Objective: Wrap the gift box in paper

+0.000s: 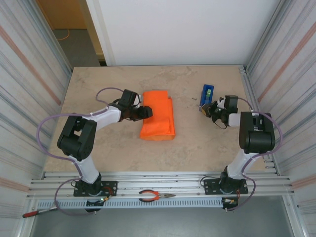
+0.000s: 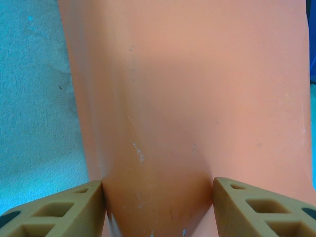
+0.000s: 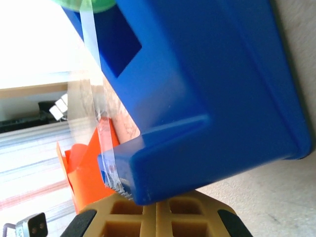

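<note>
Top external view: on the beige table [image 1: 98,89], a little left of centre, the paper [image 1: 158,121] folded into a thick orange bundle, long side running near to far, with a looser flap along the right side. Within that bundle, out of sight, the gift box. At the bundle's left edge, toward the far end, the left gripper [image 1: 147,112], touching the paper. Well apart to the right, a blue tape dispenser [image 1: 207,92] upright on the table, and just near of it the right gripper [image 1: 205,107]. On the rail at the near edge, between the two arm bases, pliers [image 1: 156,196] with orange handles.

Left wrist view: left gripper [image 2: 158,183] partway apart and clamped on the paper [image 2: 187,98], orange sheet filling the gap and pressing against the inner faces of both fingers [image 2: 74,207]. Smooth surface with faint creases and a few pale scuffs. Table [image 2: 34,123] to the left, tinted blue-green.

Right wrist view: right gripper [image 3: 157,212] pressed together, tan fingers meeting along one seam. Directly above the fingertips, the cutter end of the tape dispenser [image 3: 212,98]. Clear tape [image 3: 89,64] stretched from the green roll [image 3: 89,5] at the top down to that cutter end. Cannot tell about any tape pinched between the fingers. Behind, to the left, a slice of the paper [image 3: 84,173].
</note>
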